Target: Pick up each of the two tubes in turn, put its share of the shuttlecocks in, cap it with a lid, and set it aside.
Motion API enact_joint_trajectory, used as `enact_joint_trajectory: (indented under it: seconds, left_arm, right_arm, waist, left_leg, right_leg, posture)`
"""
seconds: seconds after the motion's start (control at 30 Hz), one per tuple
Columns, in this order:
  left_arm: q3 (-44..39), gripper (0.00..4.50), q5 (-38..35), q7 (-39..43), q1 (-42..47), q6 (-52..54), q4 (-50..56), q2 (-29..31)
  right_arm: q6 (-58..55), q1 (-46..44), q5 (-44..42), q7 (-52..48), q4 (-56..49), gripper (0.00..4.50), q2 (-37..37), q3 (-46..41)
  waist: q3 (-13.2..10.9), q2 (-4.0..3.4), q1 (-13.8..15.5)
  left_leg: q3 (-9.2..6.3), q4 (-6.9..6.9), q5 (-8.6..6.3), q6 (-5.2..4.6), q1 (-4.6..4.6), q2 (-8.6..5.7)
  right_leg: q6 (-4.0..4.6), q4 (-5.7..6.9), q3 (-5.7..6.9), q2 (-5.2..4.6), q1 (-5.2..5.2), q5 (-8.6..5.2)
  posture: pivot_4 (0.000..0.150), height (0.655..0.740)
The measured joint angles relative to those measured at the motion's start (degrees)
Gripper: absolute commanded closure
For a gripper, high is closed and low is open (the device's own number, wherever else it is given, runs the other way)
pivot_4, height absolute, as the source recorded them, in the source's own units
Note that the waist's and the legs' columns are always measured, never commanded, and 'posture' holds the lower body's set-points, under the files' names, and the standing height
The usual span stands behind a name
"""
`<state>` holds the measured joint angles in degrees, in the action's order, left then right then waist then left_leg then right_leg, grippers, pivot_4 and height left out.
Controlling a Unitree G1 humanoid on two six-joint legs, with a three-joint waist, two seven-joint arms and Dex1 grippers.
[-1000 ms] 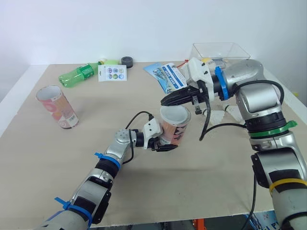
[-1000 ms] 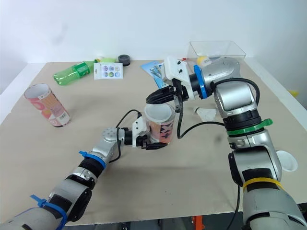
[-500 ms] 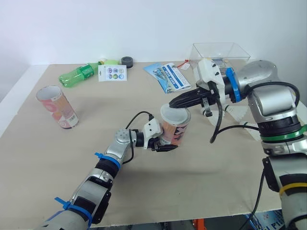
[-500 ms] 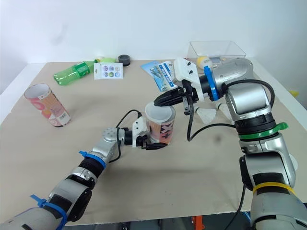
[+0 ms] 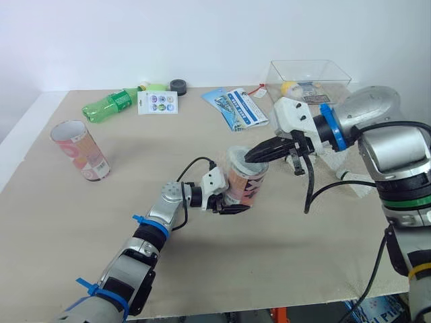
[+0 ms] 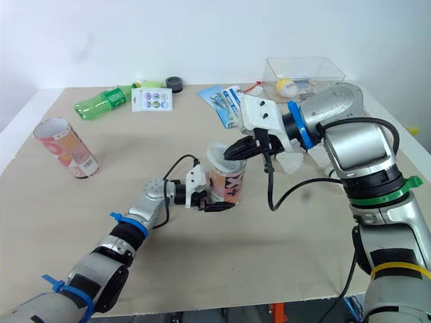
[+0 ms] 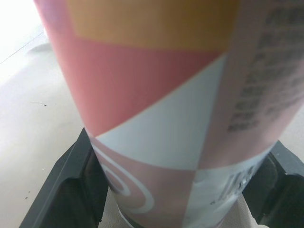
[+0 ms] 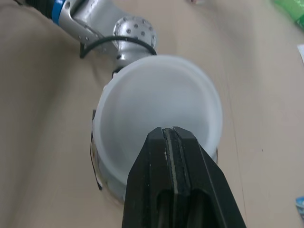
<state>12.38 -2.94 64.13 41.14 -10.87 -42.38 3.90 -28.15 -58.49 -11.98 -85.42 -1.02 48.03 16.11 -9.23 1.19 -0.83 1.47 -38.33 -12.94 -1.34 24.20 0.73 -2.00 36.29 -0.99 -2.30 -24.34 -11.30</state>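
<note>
Lid point(image 8: 156, 90) rests atop tube point(image 5: 246, 188) under right gripper's point(image 5: 250, 157) pressed-together tips; left gripper point(image 5: 232, 202) clamps tube's base from 8 o'clock.

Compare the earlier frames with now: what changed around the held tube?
The right tool, shut, came down from above the tube until its tips meet the lid sitting tilted on the mouth, while its arm swung to the robot's right. The left tool stayed shut on the tube; the second tube did not move.
</note>
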Motion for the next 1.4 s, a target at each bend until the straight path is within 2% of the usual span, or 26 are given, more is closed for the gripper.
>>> enact_joint_trajectory:
  seconds: [0.3, 0.4, 0.63, 0.67, 0.93, 1.17, 1.27, 1.4]
  left_arm:
    - [0.1, 1.21, 0.0, 0.0, -0.5, 0.1, 0.9, 0.5]
    - [0.2, 1.21, 0.0, 0.1, -0.5, 0.1, 0.9, 0.5]
    - [0.2, 1.21, -0.1, 0.2, -0.5, 0.1, 0.8, 0.8]
    - [0.2, 1.21, -0.1, 0.2, -0.5, 0.1, 0.8, 0.8]
    - [0.2, 1.21, -0.1, 0.4, 0.0, 0.0, 0.1, 0.8]
    - [0.4, 1.21, -0.1, 0.3, 0.0, -0.1, 0.1, 0.6]
    - [0.4, 1.21, -0.1, 0.2, 0.0, -0.2, 0.1, 0.8]
    - [0.4, 1.21, -0.1, 0.2, -0.1, -0.3, 0.1, 0.8]
  right_arm:
    - [-0.2, -0.1, -0.2, -0.3, -1.1, 4.48, 1.4, -0.3]
    - [-1.8, -0.5, -1.3, -0.3, -0.7, 3.56, 1.3, -0.6]
    - [-5.0, -4.9, -3.9, 0.9, 6.0, 0.06, 1.2, -4.6]
    - [-4.7, -5.6, -3.8, 1.0, 7.0, 0.02, 1.1, -5.0]
    - [-5.8, -10.2, -2.4, 0.6, 13.8, 0.02, -5.4, -1.2]
    - [-7.1, -13.6, -0.5, -3.3, 17.7, 0.02, -6.3, 4.0]
    - [-6.4, -14.7, 0.2, -3.5, 20.0, 0.91, -7.1, 4.6]
    - [-5.8, -14.9, 1.2, -4.0, 21.9, 2.86, -8.4, 6.4]
  waist:
    - [0.0, 0.0, 0.0]
    - [0.0, 0.0, 0.0]
    - [0.0, 0.0, 0.0]
    - [0.0, 0.0, 0.0]
    - [0.0, -0.02, -0.2]
    - [0.0, -0.02, -0.2]
    - [0.0, -0.02, -0.2]
    - [0.0, -0.02, -0.2]
  left_leg:
    - [0.0, -0.01, -0.01, 0.0, -0.02, 0.03]
    - [0.0, 0.0, -0.01, 0.0, -0.02, 0.03]
    - [0.02, 0.0, -0.01, 0.0, -0.04, 0.05]
    - [0.03, 0.0, -0.01, 0.0, -0.04, 0.05]
    - [0.05, -0.03, 0.0, 0.0, -0.08, 0.08]
    - [0.05, -0.02, -0.01, 0.0, -0.04, 0.04]
    - [0.04, -0.03, -0.01, 0.0, -0.05, 0.06]
    - [0.05, -0.03, 0.0, 0.0, -0.06, 0.06]
  right_leg:
    - [0.04, 0.02, 0.01, 0.04, -0.01, 0.0]
    - [0.04, 0.02, 0.01, 0.03, -0.01, 0.0]
    - [0.09, 0.03, 0.01, 0.02, -0.02, 0.03]
    - [0.09, 0.03, 0.01, 0.03, -0.03, 0.03]
    - [0.14, 0.12, 0.0, 0.07, -0.03, 0.05]
    - [0.1, 0.11, 0.0, 0.01, -0.06, 0.03]
    - [0.13, 0.13, 0.01, 0.05, -0.06, 0.04]
    - [0.13, 0.17, 0.01, 0.05, -0.08, 0.04]
  posture:
    - [0.15, 0.74]
    - [0.15, 0.74]
    - [0.15, 0.74]
    - [0.15, 0.74]
    - [0.15, 0.74]
    - [0.15, 0.74]
    - [0.15, 0.74]
    - [0.15, 0.74]
